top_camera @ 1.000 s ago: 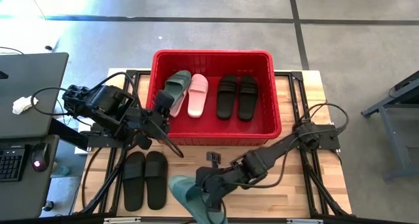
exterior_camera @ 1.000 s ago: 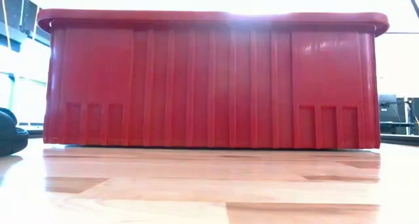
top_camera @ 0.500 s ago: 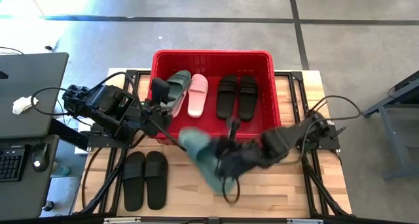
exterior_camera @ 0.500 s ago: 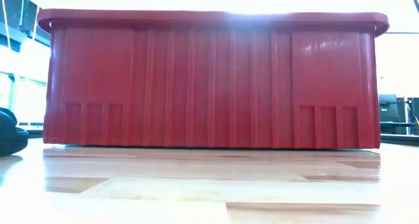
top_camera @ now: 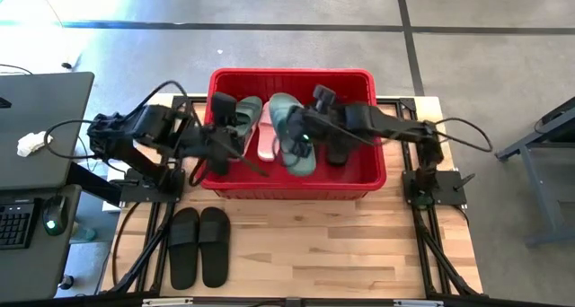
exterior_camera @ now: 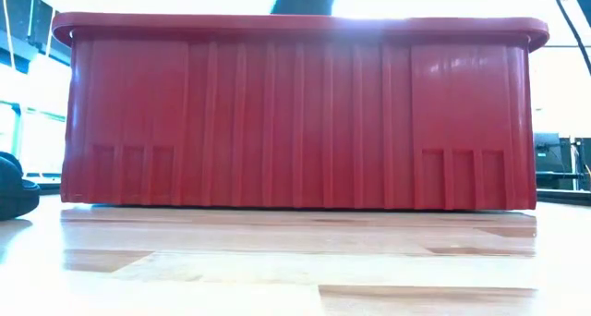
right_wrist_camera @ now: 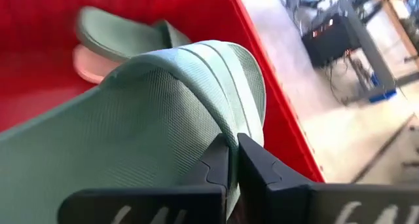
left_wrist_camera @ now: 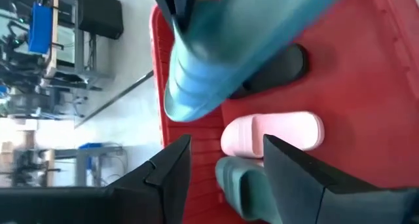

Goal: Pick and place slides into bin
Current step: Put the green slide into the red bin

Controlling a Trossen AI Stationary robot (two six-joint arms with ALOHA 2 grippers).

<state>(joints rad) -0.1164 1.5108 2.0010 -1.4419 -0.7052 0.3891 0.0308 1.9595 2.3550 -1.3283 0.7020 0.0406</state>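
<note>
Your right gripper [right_wrist_camera: 230, 160] is clenched on the green slide's [top_camera: 292, 132] strap edge above the bin [top_camera: 377, 168]; it looks light and floppy, so expect sag.

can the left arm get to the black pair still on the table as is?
Probably yes. The left end effector sits open and empty over the bin; the black pair lies uncovered on its side, with the right end effector away over the bin.

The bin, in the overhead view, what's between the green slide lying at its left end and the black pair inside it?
In the high view, a pale pink rubber slide lies there, and above it the right claw holds a second sage-green slide.
</note>
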